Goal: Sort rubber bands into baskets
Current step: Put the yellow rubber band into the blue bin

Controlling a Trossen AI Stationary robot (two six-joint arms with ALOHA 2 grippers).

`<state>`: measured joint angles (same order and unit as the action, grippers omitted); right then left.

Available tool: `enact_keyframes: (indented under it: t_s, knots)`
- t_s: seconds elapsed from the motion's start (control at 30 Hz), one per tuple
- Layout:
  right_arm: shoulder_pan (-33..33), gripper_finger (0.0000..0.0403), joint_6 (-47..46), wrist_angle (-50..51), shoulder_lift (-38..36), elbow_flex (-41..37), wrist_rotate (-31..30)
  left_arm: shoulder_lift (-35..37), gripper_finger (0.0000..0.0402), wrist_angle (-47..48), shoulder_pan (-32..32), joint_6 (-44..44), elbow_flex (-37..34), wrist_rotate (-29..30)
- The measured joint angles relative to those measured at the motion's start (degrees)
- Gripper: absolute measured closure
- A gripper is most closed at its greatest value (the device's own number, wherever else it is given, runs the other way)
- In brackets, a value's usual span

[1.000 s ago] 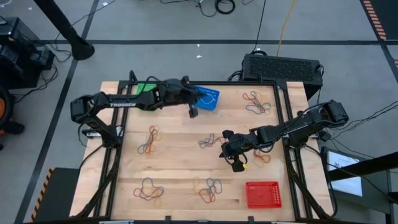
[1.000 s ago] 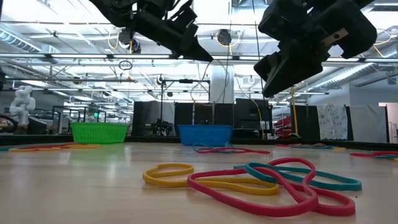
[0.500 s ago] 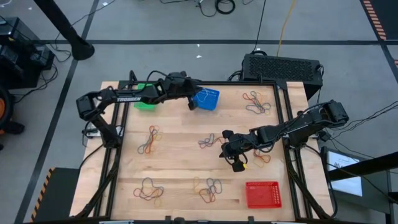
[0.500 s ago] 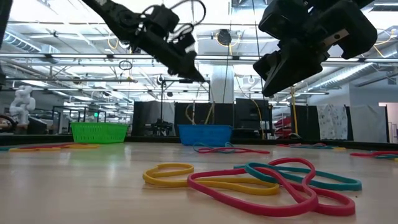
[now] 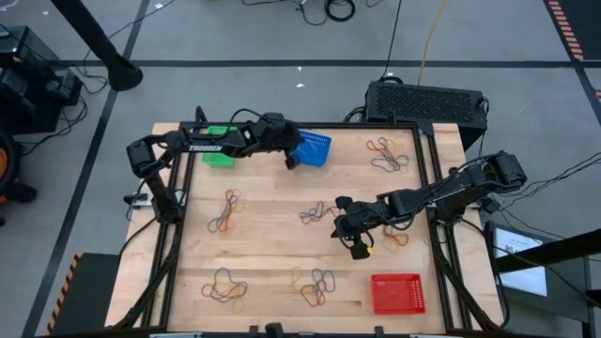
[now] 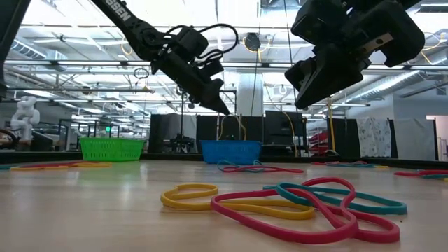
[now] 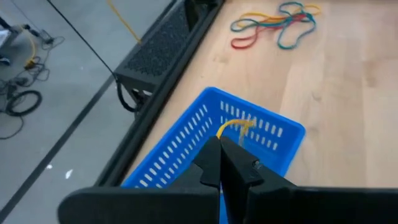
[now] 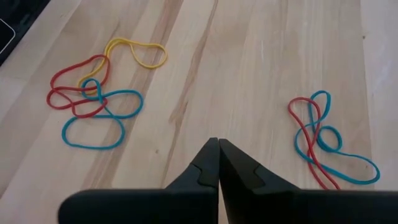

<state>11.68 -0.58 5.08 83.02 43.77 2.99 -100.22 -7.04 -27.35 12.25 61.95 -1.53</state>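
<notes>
Since the earlier frames, left gripper has come down toward the blue basket; it hangs above that basket's near edge, fingers pressed together. A yellow rubber band hangs from those fingers over the blue basket. Right gripper hovers mid-table, fingers pressed together, nothing held; band clusters lie beneath it. Green basket sits at the far left corner, red basket near the front right. More bands are scattered across the table.
</notes>
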Motion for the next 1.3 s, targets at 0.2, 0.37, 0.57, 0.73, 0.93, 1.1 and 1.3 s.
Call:
enact_keyframes:
  t_s: [0.2,0.37,0.57,0.73,0.93,1.1,1.3]
  knots:
    - [-0.1,0.0403,0.9,0.0,0.0,0.0,-0.2,0.9,0.0343,3.5,0.4,-1.5,0.5,-0.1]
    - [-0.1,0.0403,1.0,0.0,0.0,0.0,-0.3,0.8,0.0288,8.7,0.4,-1.5,3.0,-0.1]
    - [-0.1,0.0403,1.0,0.0,0.0,0.0,-0.3,3.7,0.0259,19.6,0.7,-1.3,8.4,-0.6]
    - [-0.1,0.0403,1.0,0.2,0.0,0.0,-0.3,9.1,0.0258,29.3,3.1,-1.4,10.4,-3.6]
    - [-0.1,0.0403,0.9,0.1,0.0,0.0,-0.2,15.8,0.0258,37.5,9.0,-3.9,9.6,-4.0]
    - [-0.1,0.0403,0.8,-0.2,0.0,0.0,-0.2,19.9,0.0258,41.1,15.8,-8.1,8.6,-4.4]
    - [-0.1,0.0403,0.0,-0.6,0.0,0.0,-0.2,20.6,0.0258,43.7,26.9,-12.0,8.3,-4.2]
